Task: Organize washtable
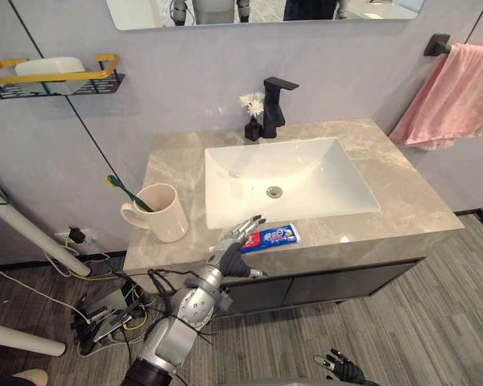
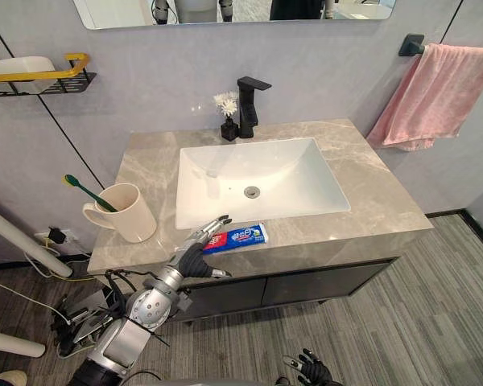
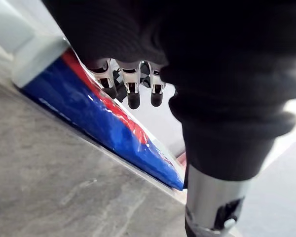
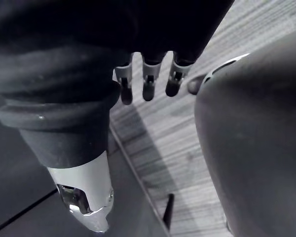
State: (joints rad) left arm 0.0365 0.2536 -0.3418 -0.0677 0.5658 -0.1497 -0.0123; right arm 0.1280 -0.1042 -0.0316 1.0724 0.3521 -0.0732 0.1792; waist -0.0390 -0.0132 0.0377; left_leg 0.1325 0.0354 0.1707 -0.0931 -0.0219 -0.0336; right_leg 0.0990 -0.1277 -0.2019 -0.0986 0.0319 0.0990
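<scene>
A blue and red toothpaste tube (image 1: 275,236) lies flat on the grey marble counter (image 1: 402,193), on the front strip before the white sink basin (image 1: 225,173). My left hand (image 1: 235,256) reaches over the counter's front edge at the tube's left end. Its fingers (image 3: 133,91) are straight and spread just above the tube (image 3: 89,116), and I cannot tell if they touch it. A cream mug (image 1: 163,213) holding a green toothbrush (image 1: 127,191) stands at the counter's front left. My right hand (image 1: 342,368) hangs low over the floor with relaxed fingers (image 4: 148,86).
A black faucet (image 1: 274,104) and a small vase of white flowers (image 1: 252,121) stand behind the basin. A pink towel (image 1: 455,96) hangs on the right wall. A wire shelf (image 1: 52,80) with a soap bar is on the left wall.
</scene>
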